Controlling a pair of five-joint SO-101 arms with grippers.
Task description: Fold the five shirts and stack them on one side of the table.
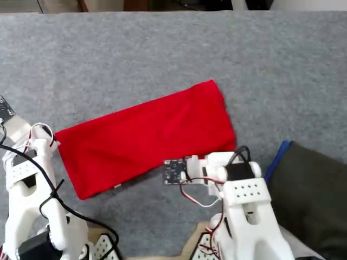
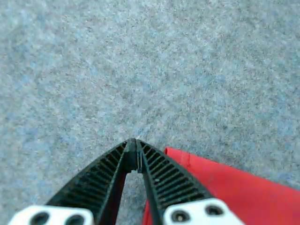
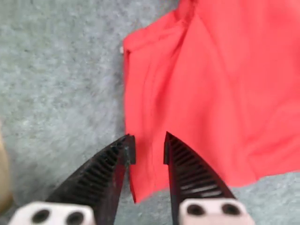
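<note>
So, we've got a red shirt (image 1: 146,135) lying flat on the grey worktop (image 1: 162,49), folded into a long strip. In the high view it runs at a slant, with its near end toward the left arm (image 1: 27,173) and its far end angling up and away past the right arm (image 1: 244,189). It sits roughly mid-worktop, a bit toward the arms' side.

The left gripper (image 2: 133,145) is pressed together, tips touching, with nothing between them. It hangs over bare worktop (image 2: 140,61), and a corner of the shirt (image 2: 225,187) shows just beside it. We can't tell whether it touches the cloth.

The right gripper (image 3: 145,143) is spread a little, with a narrow gap between the tips. One finger (image 3: 117,157) sits over the grey worktop (image 3: 56,84) and the other over the red, so it straddles the long edge of the shirt (image 3: 211,84). There's a fold line running along the fabric near that edge. We don't see it pinching anything, and how close it is to the cloth is hard to judge.

Off to the right, well apart from the red shirt, there's a dark cloth (image 1: 314,189) at the worktop's edge, with a blue strip (image 1: 279,157) along its near side. We can't make out what it is.
</note>
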